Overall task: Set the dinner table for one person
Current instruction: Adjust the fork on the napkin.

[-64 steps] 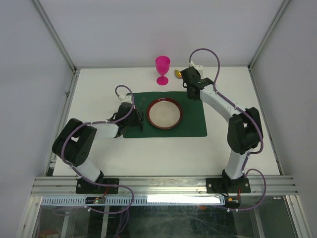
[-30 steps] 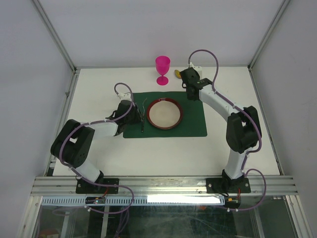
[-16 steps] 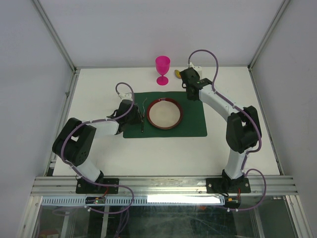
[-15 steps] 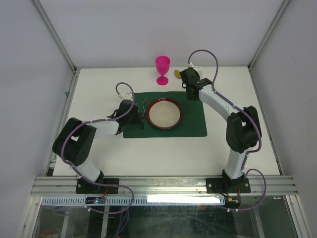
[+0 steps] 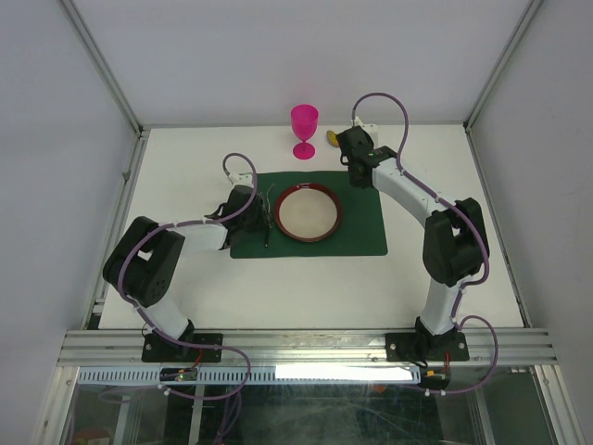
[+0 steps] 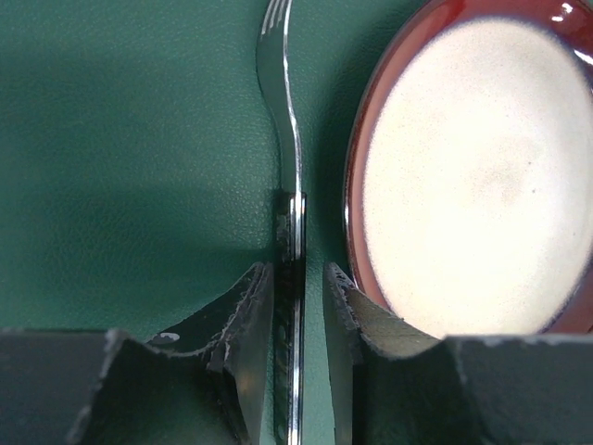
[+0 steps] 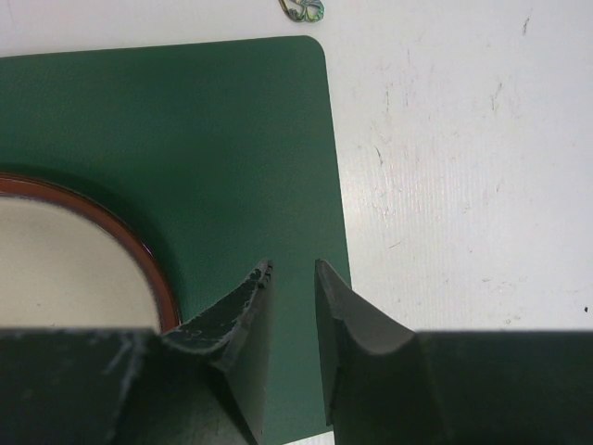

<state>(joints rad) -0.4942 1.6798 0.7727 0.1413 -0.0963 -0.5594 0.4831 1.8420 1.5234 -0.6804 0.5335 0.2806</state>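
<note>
Grey-white walls (image 5: 296, 56) at 9, 12, 3 o'clock; aluminium posts (image 5: 100, 63) at 11 and 1; strip light (image 5: 343, 372) at 6.

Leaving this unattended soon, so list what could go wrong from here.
The left end effector straddles the fork, which lies close beside the plate rim; withdrawing crookedly could drag the fork into the plate. The right end effector hangs well above the placemat edge, with the pink goblet close by; a swing might topple the goblet.

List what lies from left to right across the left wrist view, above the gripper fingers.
green placemat → fork → red-rimmed plate
</note>
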